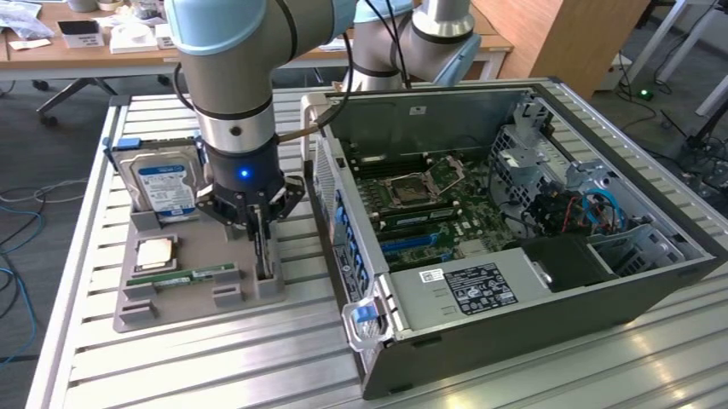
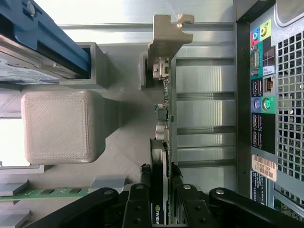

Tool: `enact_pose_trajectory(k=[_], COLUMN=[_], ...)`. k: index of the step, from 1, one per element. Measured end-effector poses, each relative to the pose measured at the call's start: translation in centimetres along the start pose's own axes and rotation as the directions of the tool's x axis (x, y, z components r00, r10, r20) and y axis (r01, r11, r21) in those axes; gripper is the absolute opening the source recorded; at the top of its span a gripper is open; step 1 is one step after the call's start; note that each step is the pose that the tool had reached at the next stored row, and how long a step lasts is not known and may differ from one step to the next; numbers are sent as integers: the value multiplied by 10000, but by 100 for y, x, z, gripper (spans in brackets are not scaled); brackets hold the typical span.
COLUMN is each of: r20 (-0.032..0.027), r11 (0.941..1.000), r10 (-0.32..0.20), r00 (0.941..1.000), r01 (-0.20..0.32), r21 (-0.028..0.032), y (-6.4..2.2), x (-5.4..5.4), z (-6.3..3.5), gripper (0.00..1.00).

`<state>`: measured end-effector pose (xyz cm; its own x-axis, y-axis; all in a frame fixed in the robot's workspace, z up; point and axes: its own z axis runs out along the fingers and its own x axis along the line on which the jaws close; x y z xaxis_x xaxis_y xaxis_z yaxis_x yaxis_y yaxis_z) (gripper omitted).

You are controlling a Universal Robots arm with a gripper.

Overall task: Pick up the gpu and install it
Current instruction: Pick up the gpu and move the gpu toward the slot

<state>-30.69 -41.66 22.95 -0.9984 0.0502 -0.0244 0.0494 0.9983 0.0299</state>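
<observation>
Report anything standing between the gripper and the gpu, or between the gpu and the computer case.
Nothing separates them: the gripper is opening around the gpu, which stands upright in the gray tray. Toward the motherboard, the case's rear wall rises between the tray and the interior, which is open on top.

Soft, even light fills the exterior view. The table slats carry a broad pale sheen, strongest at the lower right of the frame. The case side is dark, and its bay at the right sinks into shadow. The arm throws only a faint shadow on the tray; a blue lamp glows on its wrist. In the wrist view the table is silver-gray, the gripper is near-black with little detail, and the gpu catches light on its pale bracket.
</observation>
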Motion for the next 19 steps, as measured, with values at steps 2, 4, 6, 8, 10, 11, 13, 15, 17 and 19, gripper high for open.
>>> enact_pose_trajectory(k=[2, 4, 6, 8, 10, 11, 13, 15, 17, 19], r20=[0, 0, 0, 0, -1, 0, 0, 0, 0, 0], r11=[10000, 10000, 10000, 10000, 10000, 10000, 10000, 10000, 10000, 10000], r10=[-1, -1, -1, 0, -1, -1, -1, -1, 0, -1], r00=[10000, 10000, 10000, 10000, 10000, 10000, 10000, 10000, 10000, 10000], r01=[1, 1, 1, 0, 1, 1, 1, 1, 0, 1], r21=[0, 0, 0, 0, 1, 0, 0, 0, 0, 0], y=[0, 0, 0, 1, 2, 2, 3, 4, 5, 7], x=[0, 0, 0, -1, -1, -1, -2, -3, -4, -5], z=[0, 0, -7, -30, -56, -65, -93, -128, -170, -223], gripper=[27, 27, 27, 27, 27, 27, 27, 27, 27, 27])
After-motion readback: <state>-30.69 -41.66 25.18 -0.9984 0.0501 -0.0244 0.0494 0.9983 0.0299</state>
